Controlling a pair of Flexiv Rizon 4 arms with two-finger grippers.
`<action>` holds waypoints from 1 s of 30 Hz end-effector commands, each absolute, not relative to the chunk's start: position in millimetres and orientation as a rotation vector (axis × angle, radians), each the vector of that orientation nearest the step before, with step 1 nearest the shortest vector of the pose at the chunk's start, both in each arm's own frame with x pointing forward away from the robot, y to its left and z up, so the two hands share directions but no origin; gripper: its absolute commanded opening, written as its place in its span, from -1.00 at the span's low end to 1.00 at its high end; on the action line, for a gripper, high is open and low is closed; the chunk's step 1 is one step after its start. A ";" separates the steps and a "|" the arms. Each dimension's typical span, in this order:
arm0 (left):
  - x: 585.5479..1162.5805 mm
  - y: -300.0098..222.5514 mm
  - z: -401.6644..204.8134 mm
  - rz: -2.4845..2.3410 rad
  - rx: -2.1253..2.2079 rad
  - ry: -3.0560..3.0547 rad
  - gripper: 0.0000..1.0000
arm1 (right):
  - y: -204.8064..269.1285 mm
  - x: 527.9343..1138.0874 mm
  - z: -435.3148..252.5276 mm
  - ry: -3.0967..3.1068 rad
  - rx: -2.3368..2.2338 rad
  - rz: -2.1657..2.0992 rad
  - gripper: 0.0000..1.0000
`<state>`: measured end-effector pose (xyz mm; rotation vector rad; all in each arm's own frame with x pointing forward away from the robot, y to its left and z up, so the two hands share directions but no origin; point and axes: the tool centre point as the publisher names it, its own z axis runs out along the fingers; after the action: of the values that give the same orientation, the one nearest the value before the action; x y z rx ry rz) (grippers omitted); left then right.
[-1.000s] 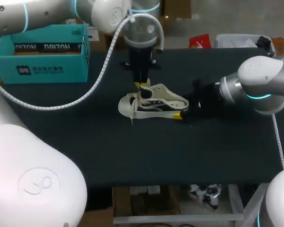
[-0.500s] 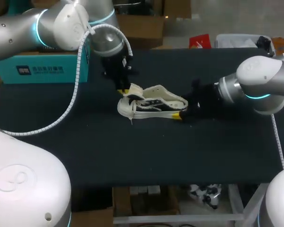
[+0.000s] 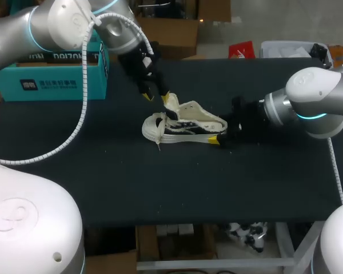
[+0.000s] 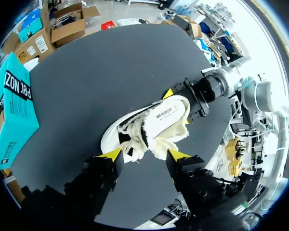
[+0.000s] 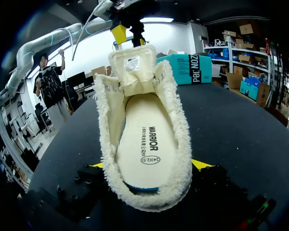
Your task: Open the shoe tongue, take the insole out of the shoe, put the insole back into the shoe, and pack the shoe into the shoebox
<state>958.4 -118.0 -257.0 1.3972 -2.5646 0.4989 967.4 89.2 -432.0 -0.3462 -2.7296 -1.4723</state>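
Note:
A cream fleece-lined shoe [image 3: 186, 124] lies on its sole mid-table, toe toward the left. Its tongue [image 5: 133, 67] stands up, and the printed insole [image 5: 147, 139] lies inside. My left gripper [image 3: 159, 98] hovers open just behind the toe end and holds nothing. In its own view the left gripper [image 4: 143, 155] shows the shoe [image 4: 151, 126] ahead of its fingers. My right gripper [image 5: 149, 165] is at the heel, one yellow tip against each side of it. The left gripper [image 5: 130, 37] shows beyond the tongue. The teal shoebox [image 3: 48, 74] stands at the far left.
The black tabletop [image 3: 103, 177] stretches in front of the shoe. My left arm's white cable [image 3: 80, 114] hangs in a loop over the table's left half. The shoebox [image 4: 14, 110] sits near the left edge.
The left gripper, shut on the tongue a second ago, drew it toward the toe, then opened, let go and lifted back. The right arm and the shoe have kept still.

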 end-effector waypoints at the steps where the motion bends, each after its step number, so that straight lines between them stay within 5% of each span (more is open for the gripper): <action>1: 934.4 -116.4 -217.7 0.518 1.147 -2.768 -1.00 | 88.2 967.5 -445.0 -2.726 -0.344 -1.474 -1.00; 6: 923.5 -121.0 -194.6 0.277 0.149 -2.840 -1.00 | 88.2 967.5 -445.0 -2.726 -0.344 -1.474 -1.00; 19: 931.1 -135.4 -196.8 0.206 0.164 -2.884 -1.00 | 88.2 967.5 -445.0 -2.726 -0.344 -1.474 -1.00; 30: 931.6 -196.7 -237.7 0.176 -0.369 -2.894 -1.00 | 88.2 967.5 -445.0 -2.726 -0.344 -1.474 -1.00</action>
<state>922.8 -177.7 -222.6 0.0301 -2.9093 0.4033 967.4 89.5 -432.1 -0.3458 -2.7300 -1.4715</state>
